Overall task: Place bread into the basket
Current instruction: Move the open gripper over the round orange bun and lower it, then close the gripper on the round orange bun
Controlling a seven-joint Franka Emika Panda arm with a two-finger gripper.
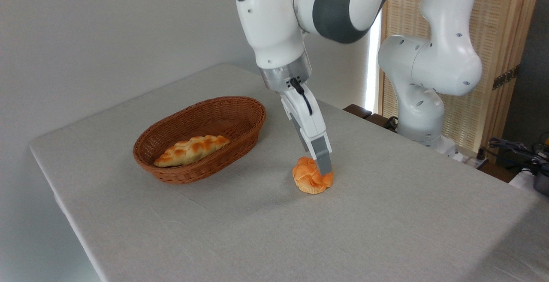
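Bread (309, 178): small round orange-golden bun with a knotted top, nearest the camera of all the items, sitting on the grey-clothed table (386, 213). It lies outside the basket, to its right and a little nearer the camera.

Gripper (322, 168): tilted, reaching down from upper left to the bun. One grey finger (322, 155) shows clearly, its tip against the bun's top right side. The second finger is mostly hidden behind the first, but the jaws are apart; I cannot tell whether they are pressed onto the bun. Bun's base appears to rest on the cloth.

Basket (240, 142): oval, brown wicker, low sides, left of the bun and clear of it. Inside lies a long braided golden loaf (191, 150), along the near wall.

Arm base (422, 102): white, right of the bun and farther back, at the table's far edge. Bamboo screen (502, 50) stands behind it.
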